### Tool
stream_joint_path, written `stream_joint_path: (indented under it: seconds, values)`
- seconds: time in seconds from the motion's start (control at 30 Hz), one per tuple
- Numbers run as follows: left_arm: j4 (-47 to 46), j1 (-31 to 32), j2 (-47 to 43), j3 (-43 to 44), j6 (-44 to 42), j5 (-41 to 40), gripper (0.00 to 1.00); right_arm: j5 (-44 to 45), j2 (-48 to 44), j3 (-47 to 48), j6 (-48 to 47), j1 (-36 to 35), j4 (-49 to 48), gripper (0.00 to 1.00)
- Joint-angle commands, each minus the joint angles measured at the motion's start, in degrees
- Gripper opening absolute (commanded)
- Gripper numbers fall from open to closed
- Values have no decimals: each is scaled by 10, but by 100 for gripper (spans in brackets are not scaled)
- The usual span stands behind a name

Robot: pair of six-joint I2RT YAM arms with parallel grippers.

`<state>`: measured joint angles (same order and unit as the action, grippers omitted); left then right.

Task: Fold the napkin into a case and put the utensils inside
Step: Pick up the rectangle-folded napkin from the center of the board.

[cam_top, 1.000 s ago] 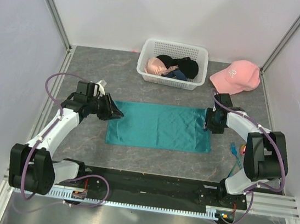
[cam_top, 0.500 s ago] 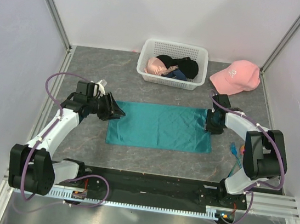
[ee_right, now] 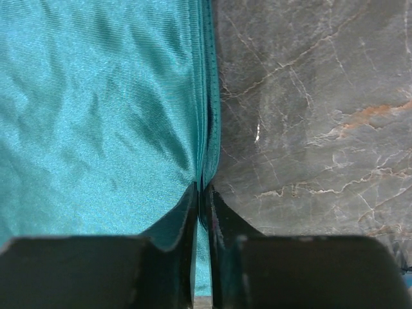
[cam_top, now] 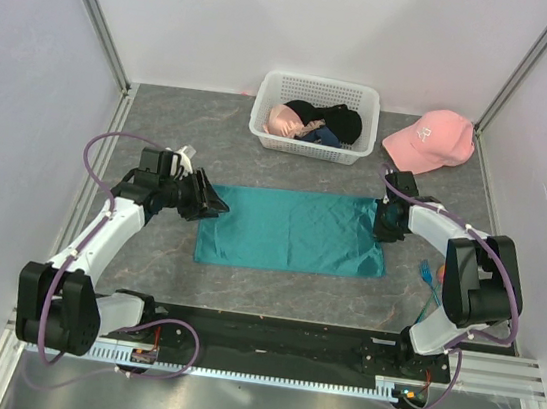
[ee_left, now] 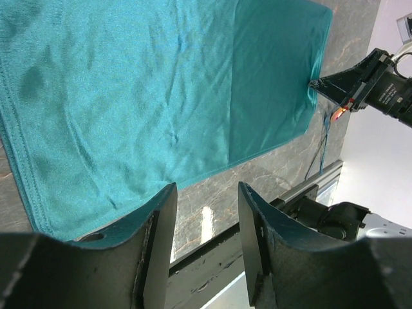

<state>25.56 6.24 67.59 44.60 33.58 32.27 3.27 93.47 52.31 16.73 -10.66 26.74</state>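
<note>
The teal napkin [cam_top: 290, 229] lies flat as a wide rectangle in the middle of the table. My left gripper [cam_top: 215, 202] sits at its far-left corner. In the left wrist view that gripper [ee_left: 206, 238] is open with only bare table between its fingers, and the napkin [ee_left: 161, 84] spreads beyond them. My right gripper [cam_top: 380, 222] is at the napkin's right edge. In the right wrist view it [ee_right: 205, 193] is shut on the hemmed edge of the napkin [ee_right: 96, 96]. The utensils [cam_top: 431, 278], blue and red-headed, lie on the table right of the cloth.
A white lattice basket [cam_top: 320, 82] holding black and pink garments [cam_top: 330, 121] stands at the back centre. A pink cap [cam_top: 429, 136] lies at the back right. White walls enclose the table on three sides, and the black base rail [cam_top: 266, 340] runs along the near edge.
My right gripper has closed on the napkin's right edge. My left gripper's fingers have spread wider at the left corner. Neither arm has shifted much.
</note>
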Motion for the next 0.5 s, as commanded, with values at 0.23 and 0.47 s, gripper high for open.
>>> stream_joint_path:
  seconds: [0.23,0.47]
  values:
    - [-41,56,32,1,-9,5,50,-14,-40,-9,26,-2,-3,0]
    - [-118,150,124,21,52,-43,46,-3,-93,-12,16,14,19,0]
